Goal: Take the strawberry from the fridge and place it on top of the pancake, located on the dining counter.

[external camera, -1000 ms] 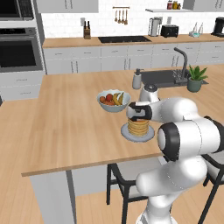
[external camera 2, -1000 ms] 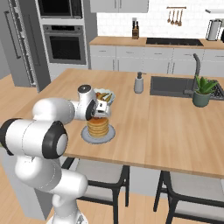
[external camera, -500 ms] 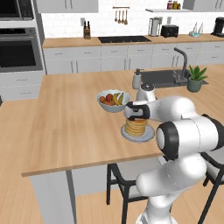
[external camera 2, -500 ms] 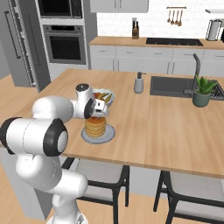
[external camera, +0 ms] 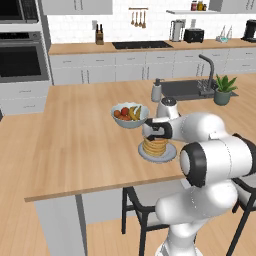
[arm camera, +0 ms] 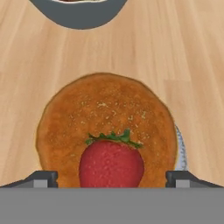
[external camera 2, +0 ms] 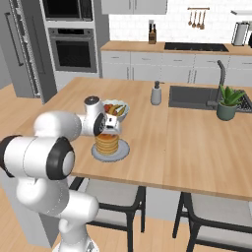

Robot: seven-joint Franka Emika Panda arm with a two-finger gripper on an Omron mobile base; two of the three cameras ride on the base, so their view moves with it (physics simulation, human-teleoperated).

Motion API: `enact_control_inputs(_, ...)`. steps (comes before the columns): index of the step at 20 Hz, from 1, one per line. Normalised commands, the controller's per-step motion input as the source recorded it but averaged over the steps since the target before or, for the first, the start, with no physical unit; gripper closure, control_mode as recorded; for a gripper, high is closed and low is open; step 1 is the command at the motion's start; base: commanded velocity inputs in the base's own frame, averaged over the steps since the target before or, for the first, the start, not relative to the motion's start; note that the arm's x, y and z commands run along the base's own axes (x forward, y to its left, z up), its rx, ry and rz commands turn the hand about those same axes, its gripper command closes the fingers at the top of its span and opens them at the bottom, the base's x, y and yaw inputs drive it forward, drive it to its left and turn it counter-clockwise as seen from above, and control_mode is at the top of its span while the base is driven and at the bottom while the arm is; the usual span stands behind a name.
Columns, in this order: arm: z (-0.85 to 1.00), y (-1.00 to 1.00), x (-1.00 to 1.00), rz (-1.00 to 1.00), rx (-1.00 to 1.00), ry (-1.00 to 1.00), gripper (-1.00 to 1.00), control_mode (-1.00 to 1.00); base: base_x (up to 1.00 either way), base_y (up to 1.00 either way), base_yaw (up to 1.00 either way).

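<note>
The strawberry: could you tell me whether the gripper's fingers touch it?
Apart. In the hand view, both fingers stand wide of the strawberry, pancake showing between.

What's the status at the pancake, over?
Tool open, fingers clear of strawberry. Strawberry resting on pancake. Fruit bowl close beyond, nothing blocking.

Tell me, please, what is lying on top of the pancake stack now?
A red strawberry with green leaves lies on top of the pancake. The jaws stand wide on either side of it. The pancake surface beneath the berry is covered.
</note>
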Motion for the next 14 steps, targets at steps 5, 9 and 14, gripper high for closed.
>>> enact_control_inputs(5, 0.14, 0.07, -0.17, 0.00, 0.00, -0.05, -1.00, -1.00, 0.00, 0.00, 0.00)
enact_control_inputs(9, 0.35, 0.02, -0.28, 0.00, 0.00, -0.14, -1.00, -1.00, 0.00, 0.00, 0.00)
enact_control_inputs(14, 0.45, 0.00, -0.43, 0.00, 0.00, -0.13, -1.00, -1.00, 0.00, 0.00, 0.00)
